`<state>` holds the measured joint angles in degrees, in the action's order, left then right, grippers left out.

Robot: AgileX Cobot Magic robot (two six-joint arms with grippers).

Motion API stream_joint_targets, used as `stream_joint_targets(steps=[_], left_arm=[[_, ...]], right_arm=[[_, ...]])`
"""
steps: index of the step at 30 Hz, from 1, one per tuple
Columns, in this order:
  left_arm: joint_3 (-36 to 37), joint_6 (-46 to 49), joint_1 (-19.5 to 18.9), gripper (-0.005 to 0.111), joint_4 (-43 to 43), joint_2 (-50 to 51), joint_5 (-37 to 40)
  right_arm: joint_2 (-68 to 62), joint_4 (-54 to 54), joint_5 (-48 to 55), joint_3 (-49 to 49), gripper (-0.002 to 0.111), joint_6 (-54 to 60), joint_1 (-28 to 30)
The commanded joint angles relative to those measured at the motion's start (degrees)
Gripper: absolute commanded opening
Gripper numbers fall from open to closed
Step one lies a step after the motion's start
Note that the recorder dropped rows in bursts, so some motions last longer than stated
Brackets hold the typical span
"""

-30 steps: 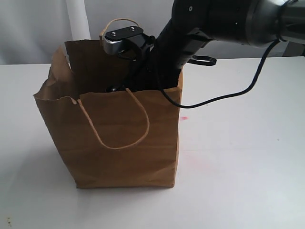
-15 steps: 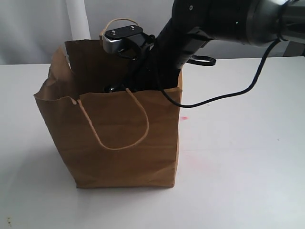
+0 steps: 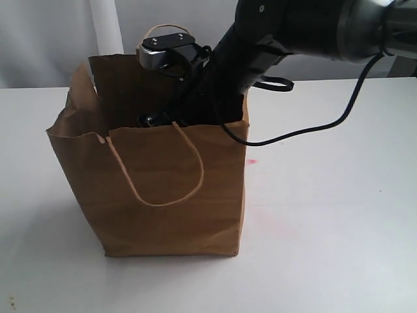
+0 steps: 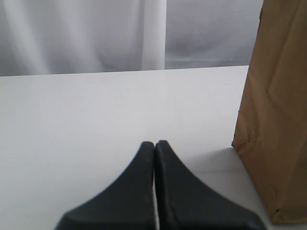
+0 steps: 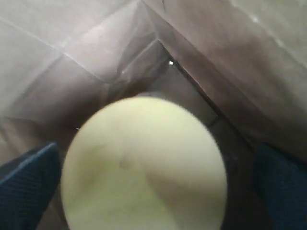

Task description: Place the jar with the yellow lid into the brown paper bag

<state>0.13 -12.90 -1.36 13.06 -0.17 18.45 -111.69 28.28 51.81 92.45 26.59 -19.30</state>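
Observation:
The brown paper bag (image 3: 169, 189) stands upright on the white table, and its side (image 4: 273, 120) also shows in the left wrist view. My right arm (image 3: 221, 85) reaches down into it from the right; the fingers are hidden behind the front wall. Inside the bag, the right wrist view shows the yellow-lidded jar (image 5: 144, 167) from above, only its round lid visible. My right gripper (image 5: 153, 163) straddles it, open, with a dark gap between the lid and one finger (image 5: 283, 187). My left gripper (image 4: 154, 143) is shut and empty, low over the table beside the bag.
A black cable (image 3: 313, 130) loops from the right arm over the table. The bag's front loop handle (image 3: 163, 176) hangs down its face, and the rear one (image 3: 163, 29) stands up. Faint pink stains (image 3: 260, 215) mark the table on the right.
The right arm's wrist has risen slightly and shifted a little left inside the bag's mouth. The bag has not moved.

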Motion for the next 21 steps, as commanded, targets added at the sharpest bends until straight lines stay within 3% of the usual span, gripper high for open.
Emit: stream_joint_targets(steps=[1, 7, 21], left_arm=[[-0.13, -0.22, 0.15, 0.001, -0.22, 0.17, -0.45], [-0.13, -0.22, 0.15, 0.001, -0.22, 0.17, -0.45], [-0.13, -0.22, 0.15, 0.001, -0.22, 0.17, -0.45]], right_arm=[[1.52, 2.64, -0.39, 0.31, 0.101, 2.06, -0.25], [3.88, 3.76, 0.24, 0.31, 0.094, 3.09, -0.25], [16.72, 10.85, 0.24, 0.31, 0.011, 3.09, -0.25]])
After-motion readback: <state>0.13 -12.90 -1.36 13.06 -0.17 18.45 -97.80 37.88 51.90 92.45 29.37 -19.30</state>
